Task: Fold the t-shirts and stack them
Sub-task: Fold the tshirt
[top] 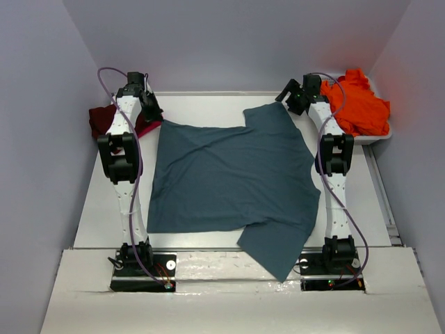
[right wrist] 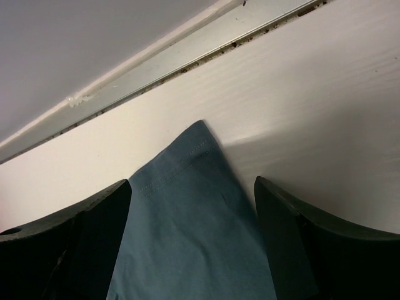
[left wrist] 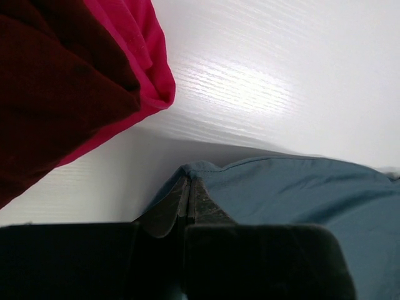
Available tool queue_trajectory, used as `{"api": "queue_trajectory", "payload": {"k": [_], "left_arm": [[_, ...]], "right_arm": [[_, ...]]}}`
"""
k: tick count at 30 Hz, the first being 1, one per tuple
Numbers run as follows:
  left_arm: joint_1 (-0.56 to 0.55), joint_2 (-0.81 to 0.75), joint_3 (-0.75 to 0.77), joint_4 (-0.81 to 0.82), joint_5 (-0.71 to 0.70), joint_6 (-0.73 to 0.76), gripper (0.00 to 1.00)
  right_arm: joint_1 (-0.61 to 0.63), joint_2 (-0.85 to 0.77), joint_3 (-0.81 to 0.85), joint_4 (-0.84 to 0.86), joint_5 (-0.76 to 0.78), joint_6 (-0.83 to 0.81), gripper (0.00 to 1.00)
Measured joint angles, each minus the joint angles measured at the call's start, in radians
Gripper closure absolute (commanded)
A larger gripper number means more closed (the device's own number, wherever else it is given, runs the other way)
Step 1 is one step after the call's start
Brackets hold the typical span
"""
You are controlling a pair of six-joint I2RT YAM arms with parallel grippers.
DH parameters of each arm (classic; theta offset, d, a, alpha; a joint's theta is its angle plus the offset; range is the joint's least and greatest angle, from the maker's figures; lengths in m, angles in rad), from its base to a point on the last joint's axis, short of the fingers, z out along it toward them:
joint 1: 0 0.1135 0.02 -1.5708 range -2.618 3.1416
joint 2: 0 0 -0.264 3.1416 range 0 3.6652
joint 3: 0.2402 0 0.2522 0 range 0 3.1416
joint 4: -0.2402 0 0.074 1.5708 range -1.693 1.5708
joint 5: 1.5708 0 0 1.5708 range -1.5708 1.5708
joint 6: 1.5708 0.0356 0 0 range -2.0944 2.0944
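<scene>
Fabric of the slate teal-blue t-shirt [top: 229, 174] lies spread on the bench [top: 97, 216] between the 2 arms. Left jaws are clamped on its far-left corner, beside the maroon t-shirt [left wrist: 56, 94] and pink t-shirt [left wrist: 147, 62]. Right jaws stand apart, astride its far-right corner, not gripping. Orange t-shirt [top: 358, 104] is heaped in the white tub [top: 381, 137] at far right.

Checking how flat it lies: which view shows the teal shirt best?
Top view: the whole teal shirt lies spread out, with wrinkles. Left wrist shows only an edge pinched in the shut left hand; right wrist shows one hemmed corner inside the open right hand.
</scene>
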Motion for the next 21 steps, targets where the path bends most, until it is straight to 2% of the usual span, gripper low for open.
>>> {"api": "queue_trajectory", "payload": {"k": [8,15,21], "left_arm": [[0.000,-0.013,0.000,-0.001,0.001,0.000,0.94],[0.000,-0.021,0.000,-0.002,0.004,0.000,0.94],[0.000,-0.021,0.000,-0.003,0.006,0.000,0.94]], "right_arm": [[-0.005,0.025,0.005,0.047,-0.092,0.010,0.30],[-0.016,0.029,-0.016,0.070,-0.153,0.011,0.39],[-0.019,0.028,-0.045,0.099,-0.191,0.008,0.56]]}}
